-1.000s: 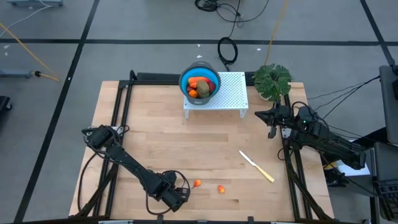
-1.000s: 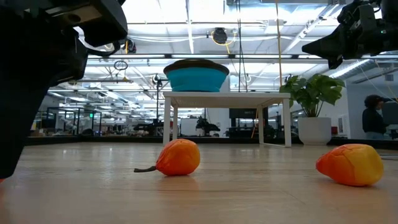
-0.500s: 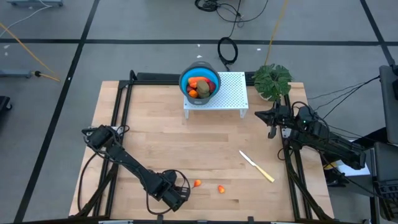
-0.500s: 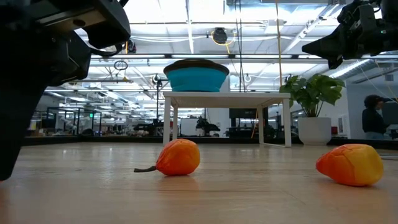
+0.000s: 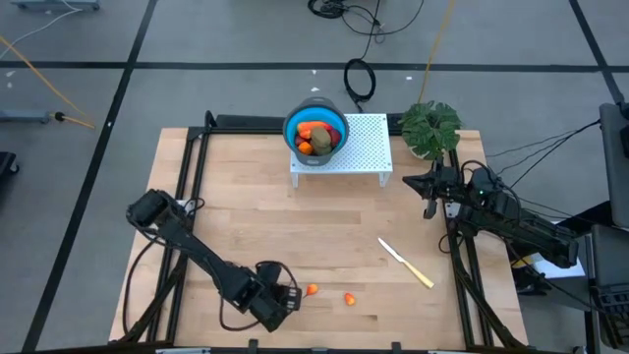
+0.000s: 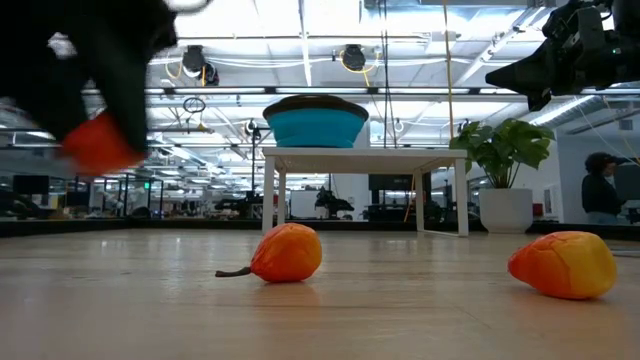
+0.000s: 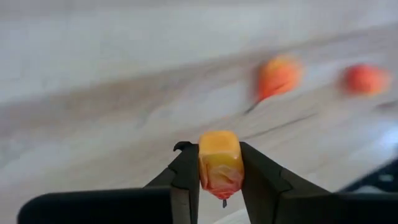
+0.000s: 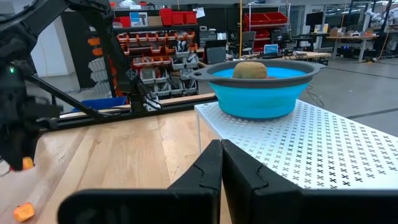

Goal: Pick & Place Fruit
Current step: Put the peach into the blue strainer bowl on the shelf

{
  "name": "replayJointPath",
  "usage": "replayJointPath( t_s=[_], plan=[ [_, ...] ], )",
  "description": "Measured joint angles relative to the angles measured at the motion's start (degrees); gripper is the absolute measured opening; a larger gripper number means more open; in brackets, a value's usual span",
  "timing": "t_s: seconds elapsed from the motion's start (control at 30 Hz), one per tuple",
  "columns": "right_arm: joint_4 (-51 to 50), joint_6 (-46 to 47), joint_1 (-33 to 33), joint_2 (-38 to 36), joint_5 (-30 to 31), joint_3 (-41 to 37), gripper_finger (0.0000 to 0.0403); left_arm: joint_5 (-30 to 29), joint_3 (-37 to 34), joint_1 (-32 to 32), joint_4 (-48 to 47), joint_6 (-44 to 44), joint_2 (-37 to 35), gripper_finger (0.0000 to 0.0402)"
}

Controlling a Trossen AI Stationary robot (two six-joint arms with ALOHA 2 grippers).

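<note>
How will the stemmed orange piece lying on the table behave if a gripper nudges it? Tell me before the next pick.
The stemmed orange piece looks rounded and rests on a small patch of the wooden table, so it would probably roll or pivot. Its thin stem trails on the wood and may limit rolling that way. Being small and toy-like, it is likely light and skids easily.

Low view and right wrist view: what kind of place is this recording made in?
Most likely an open-plan robotics lab or workshop. Long ceiling light strips run over a wide hall, metal shelving with red and orange parts bins lines one side, and a person sits at a workstation beyond the wooden table.
</note>
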Motion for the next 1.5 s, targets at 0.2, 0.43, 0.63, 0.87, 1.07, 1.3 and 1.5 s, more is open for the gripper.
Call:
replayJointPath(
  t_s=[0.2,0.43,0.63,0.87,1.07,1.3,1.5],
  plan=[
    [0.03,0.0,0.0,0.0,0.0,0.0,0.0,-16.61,0.02,0.01,3.62,8.46,-4.77,0.0082],
    [0.04,0.0,0.0,0.0,0.0,0.01,0.0,-32.16,0.02,0.02,16.14,31.0,-6.35,0.0082],
    [0.03,0.0,0.0,0.0,0.0,0.0,0.0,-35.23,0.02,0.56,26.21,51.46,-6.35,0.0082],
    [0.03,-1.84,0.01,0.0,0.0,0.01,0.0,-36.79,0.02,2.94,39.5,73.62,-6.35,0.0082],
    [0.03,-4.26,0.0,0.0,0.0,0.0,0.0,-29.2,0.02,5.99,47.33,92.17,-6.35,0.0082],
    [0.03,-4.31,0.01,0.0,0.02,0.01,0.0,-23.56,0.02,8.34,49.81,101.36,-6.35,0.0082],
    [0.04,-4.31,0.0,0.0,0.0,0.02,0.0,-23.27,0.02,9.11,49.79,101.19,-6.32,0.0083]
  ],
)
